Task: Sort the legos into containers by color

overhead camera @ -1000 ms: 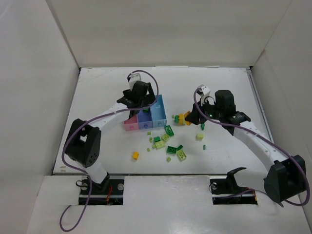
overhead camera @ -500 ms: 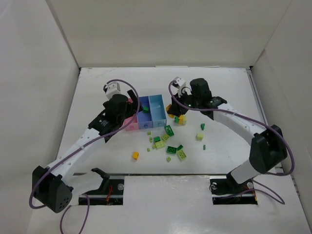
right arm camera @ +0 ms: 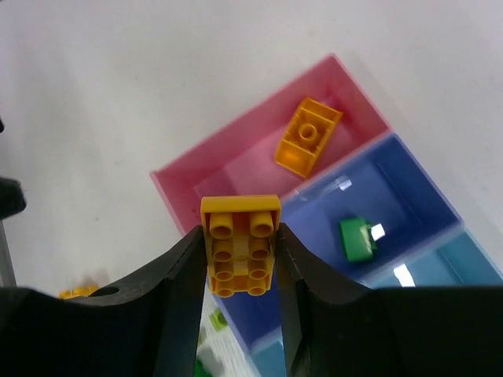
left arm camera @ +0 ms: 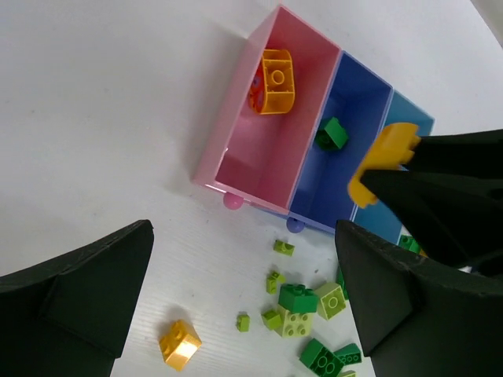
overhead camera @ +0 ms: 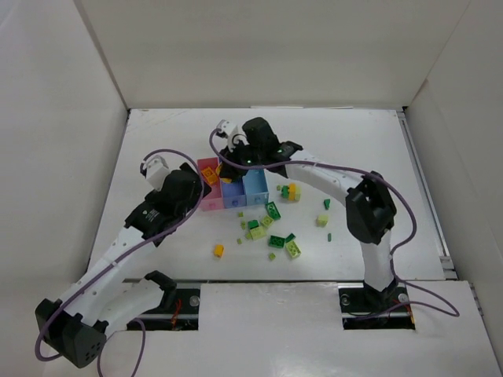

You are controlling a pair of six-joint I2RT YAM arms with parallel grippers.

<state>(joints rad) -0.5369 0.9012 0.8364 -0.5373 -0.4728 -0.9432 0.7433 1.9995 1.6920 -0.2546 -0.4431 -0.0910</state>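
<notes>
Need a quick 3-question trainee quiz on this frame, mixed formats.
1. True or false: the left pincer stands open and empty.
2. The gripped brick in the right pincer is: A) orange-yellow B) dark green C) lime.
3. Which bin holds the dark green brick?
Key: 1 true; 2 A; 3 the periwinkle bin.
</notes>
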